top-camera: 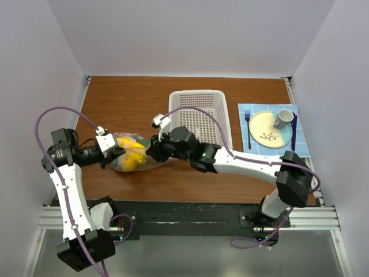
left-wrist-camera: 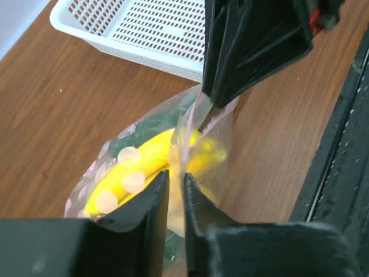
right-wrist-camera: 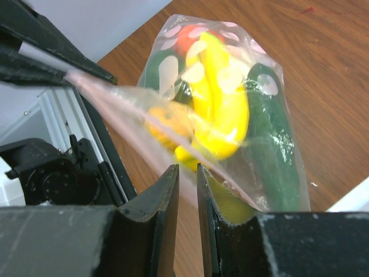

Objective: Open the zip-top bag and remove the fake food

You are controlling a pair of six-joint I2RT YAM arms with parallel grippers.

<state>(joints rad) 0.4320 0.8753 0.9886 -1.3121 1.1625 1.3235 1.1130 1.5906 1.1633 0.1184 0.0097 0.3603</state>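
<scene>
While both arms meet over the near left part of the wooden counter, the zip-top bag [top-camera: 134,157] hangs by its mouth just off the near left corner of the white basket [top-camera: 199,115], held from two sides. The left gripper [left-wrist-camera: 174,180] is clamped on a thin fold of film at the bag's mouth, its jaws almost together with plastic between them. The right gripper [right-wrist-camera: 186,170] pinches the opposite lip in the same way, and the pink zip strip [right-wrist-camera: 109,95] runs taut between the two. Whether the seal has parted cannot be told.

Inside, the fake food [right-wrist-camera: 167,124] is bunched together: a yellow banana [left-wrist-camera: 144,164], a green cucumber [right-wrist-camera: 271,138] and an orange-red tomato [right-wrist-camera: 185,37] show through the dotted plastic.

The film looks thin, soft and slick, likely to stretch or slide out of a shallow pinch, so the surest hold is probably on each lip right beside the zip. The load seems light, so the whole bag may swing to one side rather than open. The fruits look hard, smooth and apt to roll once free.
</scene>
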